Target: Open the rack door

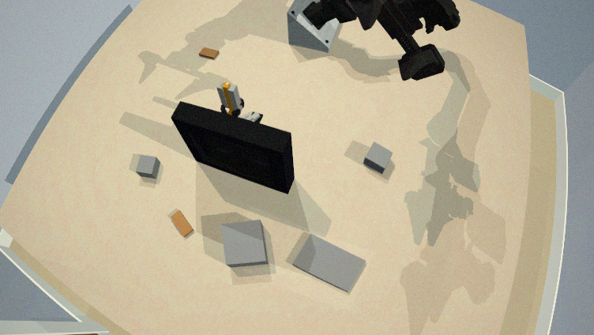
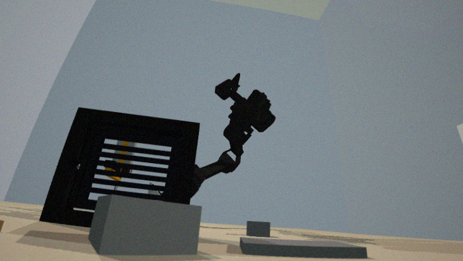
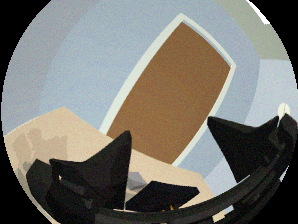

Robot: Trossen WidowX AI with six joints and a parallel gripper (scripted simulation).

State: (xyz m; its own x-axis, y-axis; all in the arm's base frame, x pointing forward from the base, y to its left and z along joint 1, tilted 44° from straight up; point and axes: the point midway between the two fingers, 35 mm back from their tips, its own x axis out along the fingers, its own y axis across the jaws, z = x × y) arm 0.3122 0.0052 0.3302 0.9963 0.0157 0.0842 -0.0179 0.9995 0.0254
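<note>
The black rack frame (image 1: 234,125) (image 2: 139,119) stands upright on the table. Its slatted door (image 2: 129,168) appears flush in the frame. The handle (image 1: 227,97) (image 2: 125,152), grey with an orange stripe, stands upright on the arm's side of the door; in the exterior view it shows through the slats. A bit of orange shows at the bottom of the wrist view beside a dark slab, probably the rack top (image 3: 165,194). My gripper (image 3: 170,128) is open and empty, its fingers wide apart. It hangs high to the right of the rack in the exterior view, away from the handle. Whether the door is latched cannot be told.
A small grey cube (image 1: 148,166) stands left of the rack and another (image 1: 377,157) (image 2: 258,228) to its right. A large grey block (image 1: 244,243) (image 2: 147,225) and a flat grey slab (image 1: 329,262) (image 2: 303,247) are in front of it. Orange-brown bricks (image 1: 208,53) (image 1: 182,223) lie nearby.
</note>
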